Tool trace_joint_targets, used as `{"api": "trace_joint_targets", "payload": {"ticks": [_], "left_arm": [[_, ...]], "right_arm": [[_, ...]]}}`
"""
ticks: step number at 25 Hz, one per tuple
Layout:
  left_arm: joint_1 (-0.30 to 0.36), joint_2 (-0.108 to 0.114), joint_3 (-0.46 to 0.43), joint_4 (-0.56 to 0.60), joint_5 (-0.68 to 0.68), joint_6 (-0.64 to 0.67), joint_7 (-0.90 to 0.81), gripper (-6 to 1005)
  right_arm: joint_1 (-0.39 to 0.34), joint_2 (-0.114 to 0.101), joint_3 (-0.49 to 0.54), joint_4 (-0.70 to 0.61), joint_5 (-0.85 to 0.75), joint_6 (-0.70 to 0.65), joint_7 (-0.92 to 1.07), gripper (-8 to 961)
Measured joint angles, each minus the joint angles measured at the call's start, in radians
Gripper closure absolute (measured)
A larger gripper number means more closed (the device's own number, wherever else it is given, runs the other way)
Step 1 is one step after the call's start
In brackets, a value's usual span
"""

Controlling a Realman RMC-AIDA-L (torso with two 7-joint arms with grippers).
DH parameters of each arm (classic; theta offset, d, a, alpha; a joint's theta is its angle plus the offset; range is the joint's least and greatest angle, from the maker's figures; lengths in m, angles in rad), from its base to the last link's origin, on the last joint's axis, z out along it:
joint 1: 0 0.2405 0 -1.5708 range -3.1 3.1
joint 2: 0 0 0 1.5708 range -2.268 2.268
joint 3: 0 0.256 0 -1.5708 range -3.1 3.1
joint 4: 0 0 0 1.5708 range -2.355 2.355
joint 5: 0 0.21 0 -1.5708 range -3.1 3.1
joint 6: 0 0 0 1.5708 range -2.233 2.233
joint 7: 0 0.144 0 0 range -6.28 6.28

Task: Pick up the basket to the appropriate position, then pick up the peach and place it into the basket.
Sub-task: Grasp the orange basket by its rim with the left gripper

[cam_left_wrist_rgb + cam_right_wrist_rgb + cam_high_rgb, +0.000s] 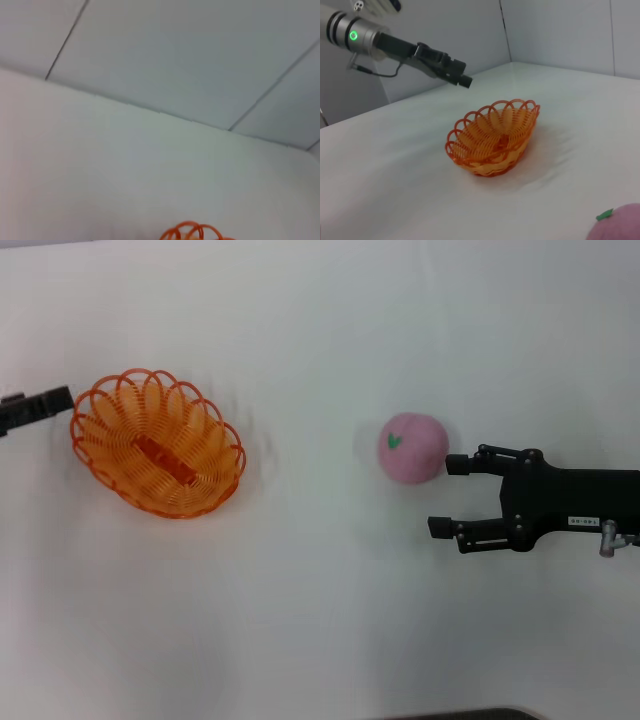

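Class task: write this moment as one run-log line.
basket: empty, on table | peach: on table, unheld | right gripper: open beside peach | left gripper: near basket

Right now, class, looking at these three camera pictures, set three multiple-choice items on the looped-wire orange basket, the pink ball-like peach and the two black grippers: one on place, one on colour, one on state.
1. Where does the round pink peach lie?
A. inside the basket
B. on the white table, just ahead of the right gripper
C. held in the left gripper

2. What colour is the small leaf mark on the peach?
A. green
B. yellow
C. blue

3. What is the state of the oval orange looped-wire basket?
A. upside down
B. holding the peach
C. upright and empty on the table

Answers:
1 B: the head view shows the peach on the tabletop by the right gripper's open fingertips.
2 A: the mark shows green.
3 C: its open side faces up with nothing inside, and the left gripper hangs apart from its rim.
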Motion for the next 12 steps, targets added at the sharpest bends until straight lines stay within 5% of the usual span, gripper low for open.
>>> {"api": "trace_joint_targets", "payload": {"ticks": [12], "left_arm": [[-0.061, -0.004, 0.306, 0.17, 0.188, -0.111, 0.05, 114]], "right_arm": [[0.0, 0.0, -0.002, 0.0, 0.0, 0.004, 0.0, 9]]}}
